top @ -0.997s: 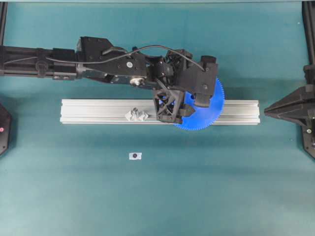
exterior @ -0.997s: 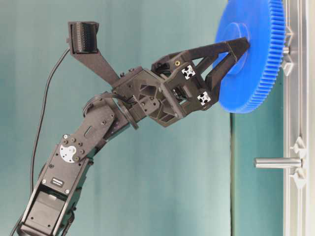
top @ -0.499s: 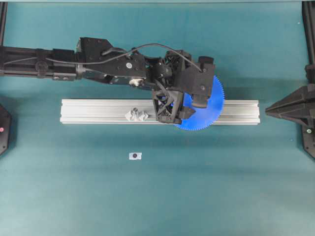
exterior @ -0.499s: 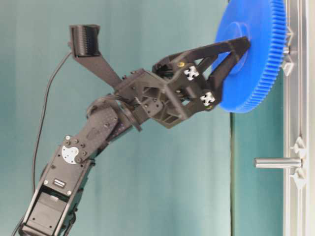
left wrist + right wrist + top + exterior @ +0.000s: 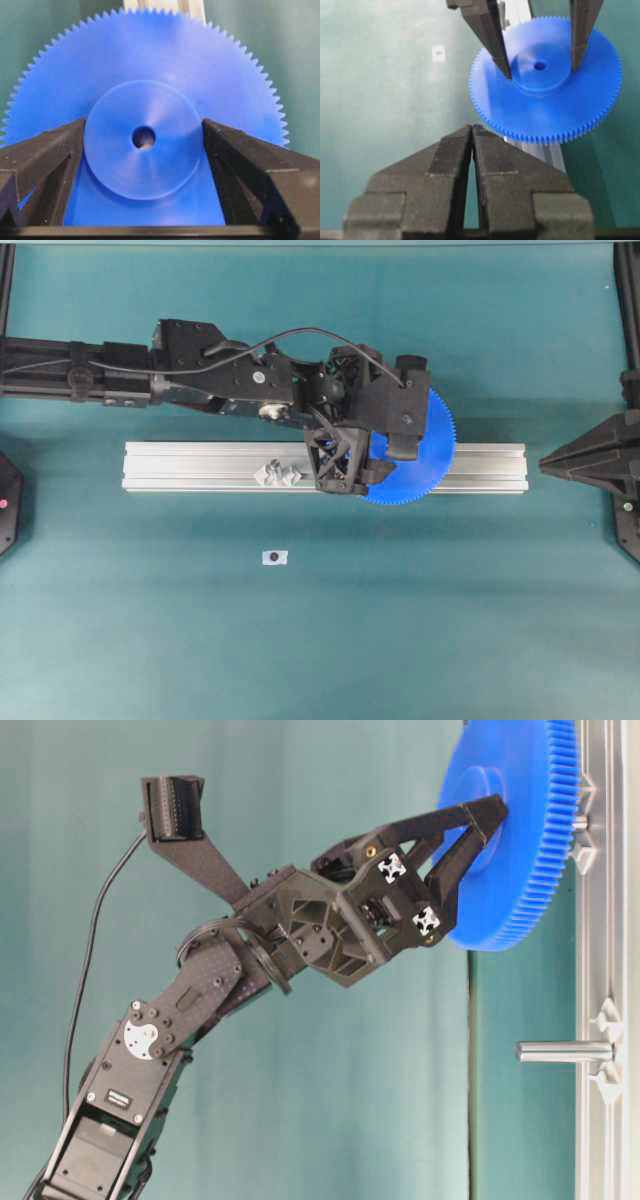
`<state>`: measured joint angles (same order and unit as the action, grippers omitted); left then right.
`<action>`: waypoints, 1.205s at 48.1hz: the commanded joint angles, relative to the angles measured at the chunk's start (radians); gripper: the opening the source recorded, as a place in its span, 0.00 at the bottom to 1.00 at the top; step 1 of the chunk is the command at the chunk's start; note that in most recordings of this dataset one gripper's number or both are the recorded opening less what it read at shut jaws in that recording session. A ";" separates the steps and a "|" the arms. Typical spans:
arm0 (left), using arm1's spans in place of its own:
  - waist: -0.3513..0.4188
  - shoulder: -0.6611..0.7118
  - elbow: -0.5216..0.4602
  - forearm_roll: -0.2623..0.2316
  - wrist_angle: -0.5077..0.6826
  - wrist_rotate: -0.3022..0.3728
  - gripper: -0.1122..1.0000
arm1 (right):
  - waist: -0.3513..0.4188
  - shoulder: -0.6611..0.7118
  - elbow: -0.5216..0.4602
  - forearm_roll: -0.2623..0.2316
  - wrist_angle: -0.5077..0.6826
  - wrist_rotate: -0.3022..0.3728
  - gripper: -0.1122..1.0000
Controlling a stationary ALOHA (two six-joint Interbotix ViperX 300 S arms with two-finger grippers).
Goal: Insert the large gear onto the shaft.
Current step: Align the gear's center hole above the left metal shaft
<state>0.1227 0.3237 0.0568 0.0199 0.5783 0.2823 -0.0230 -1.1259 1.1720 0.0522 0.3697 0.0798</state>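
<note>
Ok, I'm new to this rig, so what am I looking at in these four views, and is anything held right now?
This is a two-armed table robot, and each arm ends in a two-fingered claw. One picture looks straight down on the table and one looks from table level, turned on its side. The other two come from cameras on the wrists, looking out past each claw.

A long aluminium rail lies on the green mat. The large gear sits on a peg, raised off the rail. The left claw has a finger on each side of the gear's raised hub, but the pictures don't show whether it is gripping. A bare silvery peg stands free further along the rail. The right claw is shut, holds nothing and is parked at the side.
</note>
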 commanded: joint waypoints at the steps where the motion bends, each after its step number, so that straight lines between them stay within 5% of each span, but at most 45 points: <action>1: -0.006 -0.029 0.003 0.003 0.021 -0.002 0.91 | -0.003 0.006 -0.011 -0.002 -0.008 0.009 0.21; 58: 0.005 0.020 -0.132 0.003 0.081 0.011 0.91 | -0.021 0.006 -0.008 -0.002 -0.009 0.009 0.21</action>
<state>0.1273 0.3574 -0.0476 0.0230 0.6550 0.2945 -0.0430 -1.1259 1.1750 0.0522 0.3697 0.0798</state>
